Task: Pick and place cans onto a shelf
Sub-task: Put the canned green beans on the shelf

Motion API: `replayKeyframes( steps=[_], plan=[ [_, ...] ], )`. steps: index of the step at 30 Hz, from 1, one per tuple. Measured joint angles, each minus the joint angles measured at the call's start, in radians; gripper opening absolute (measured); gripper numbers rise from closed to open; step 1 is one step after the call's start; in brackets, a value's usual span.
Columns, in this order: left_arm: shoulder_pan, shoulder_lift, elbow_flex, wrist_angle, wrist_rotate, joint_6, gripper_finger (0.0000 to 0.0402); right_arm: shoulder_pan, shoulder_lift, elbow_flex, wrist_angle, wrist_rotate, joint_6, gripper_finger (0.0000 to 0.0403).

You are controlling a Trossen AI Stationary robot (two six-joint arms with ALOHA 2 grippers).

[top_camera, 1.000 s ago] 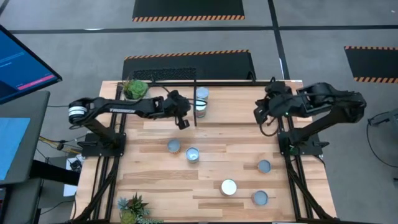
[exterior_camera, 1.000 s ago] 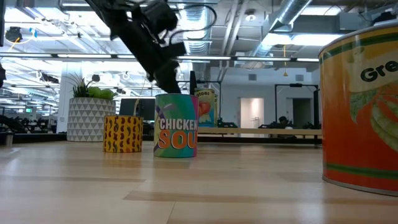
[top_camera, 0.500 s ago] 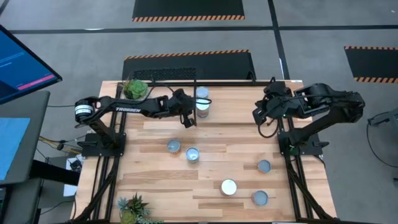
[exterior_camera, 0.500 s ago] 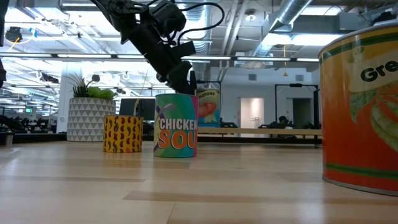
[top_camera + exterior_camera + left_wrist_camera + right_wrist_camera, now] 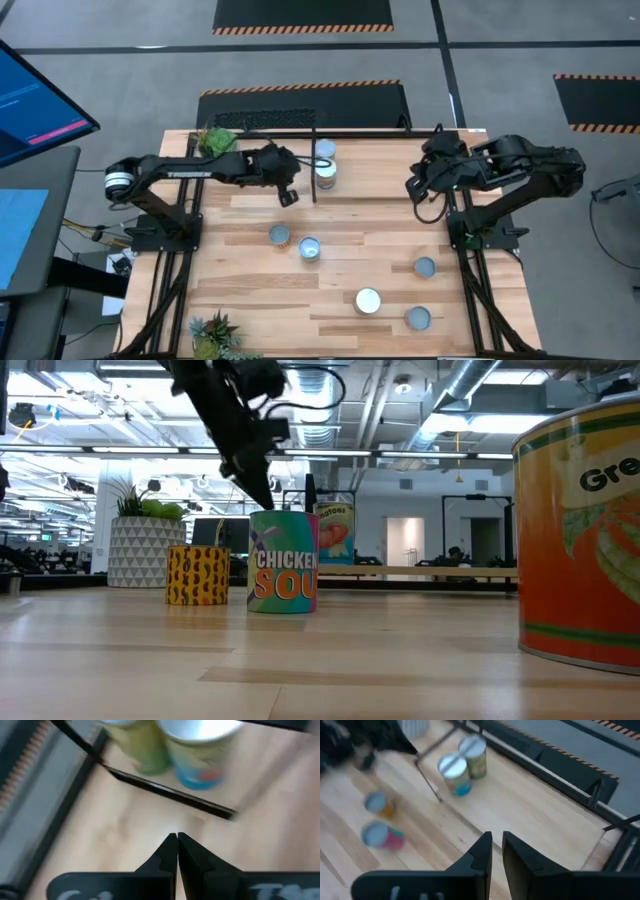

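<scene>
Two cans stand upright in the shelf (image 5: 390, 133), just right of its black divider rod (image 5: 314, 170): a green one (image 5: 325, 150) and a blue-labelled one (image 5: 326, 173), also in the left wrist view (image 5: 202, 757). Several more cans stand on the table, among them a pair (image 5: 279, 235) (image 5: 309, 248) at mid table and a white-topped one (image 5: 368, 300). My left gripper (image 5: 290, 197) is shut and empty, left of the divider, above the wood (image 5: 176, 840). My right gripper (image 5: 414, 190) hangs partly open and empty at the far right (image 5: 496, 842).
Potted plants stand at the far left corner (image 5: 216, 143) and the near left corner (image 5: 212, 333). In the low view a soup can (image 5: 283, 560) and a yellow patterned can (image 5: 197, 574) stand mid table. A large orange can (image 5: 580, 540) stands close to the camera.
My left gripper first went toward the two cans at the divider rod, then drew back toward the table's left edge and rose a little. It stays shut. My right arm has kept still.
</scene>
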Motion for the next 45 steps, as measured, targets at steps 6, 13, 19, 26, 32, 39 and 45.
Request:
replayKeyframes(
  steps=[6,13,19,26,32,39,45],
  plan=[
    [-0.038,-0.102,0.001,-0.254,0.276,-0.120,0.0000,0.033,0.035,-0.069,0.056,-0.100,-0.196,0.0067],
    [-0.105,-0.102,-0.019,-0.269,0.424,-0.243,0.0006,0.035,0.131,-0.085,0.116,-0.156,-0.334,0.0067],
    [-0.147,-0.089,-0.047,-0.276,0.413,-0.272,0.0046,0.040,0.197,-0.084,0.121,-0.243,-0.278,0.0067],
    [-0.152,-0.089,-0.048,-0.287,0.396,-0.268,0.0091,0.095,0.299,-0.084,0.143,-0.497,-0.280,0.0068],
    [-0.152,-0.089,-0.048,-0.378,0.303,-0.218,0.0105,0.188,0.421,-0.083,0.291,-0.689,-0.164,0.0089],
    [-0.152,-0.090,-0.048,-0.415,0.171,-0.122,0.0105,0.280,0.551,-0.083,0.520,-0.735,-0.120,0.0150],
    [-0.152,-0.090,-0.048,-0.408,0.114,-0.048,0.0105,0.282,0.610,-0.083,0.478,-0.735,-0.071,0.0204]
  ],
)
